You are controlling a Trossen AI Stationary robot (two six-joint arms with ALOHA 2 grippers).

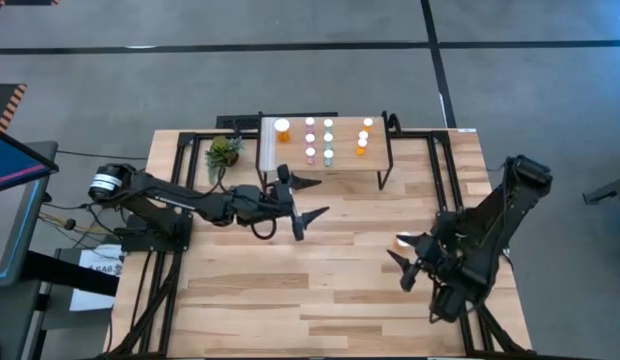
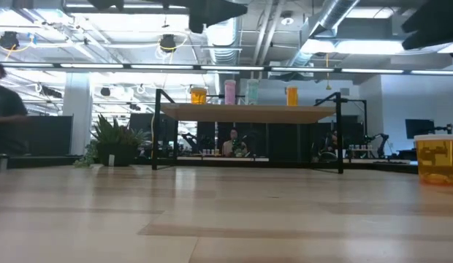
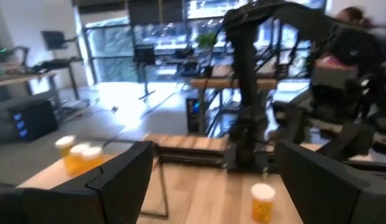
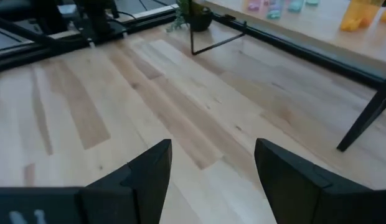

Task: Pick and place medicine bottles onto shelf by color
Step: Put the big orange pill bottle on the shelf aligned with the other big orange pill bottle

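Note:
The shelf (image 1: 342, 168) stands at the table's far middle. On it stand a large orange bottle (image 1: 282, 128), a column of pink bottles (image 1: 310, 138), a column of teal bottles (image 1: 328, 140) and small orange bottles (image 1: 364, 135). One orange bottle (image 1: 403, 241) stands upright on the tabletop at the right; it also shows in the low view (image 2: 436, 159) and the left wrist view (image 3: 263, 200). My left gripper (image 1: 310, 200) is open and empty, just in front of the shelf. My right gripper (image 1: 405, 268) is open and empty, just near of the lone orange bottle.
A small green plant (image 1: 224, 152) stands left of the shelf. The shelf's black legs (image 1: 382, 178) reach down to the tabletop. Bare wood tabletop (image 1: 330, 290) lies between the two arms and toward the near edge.

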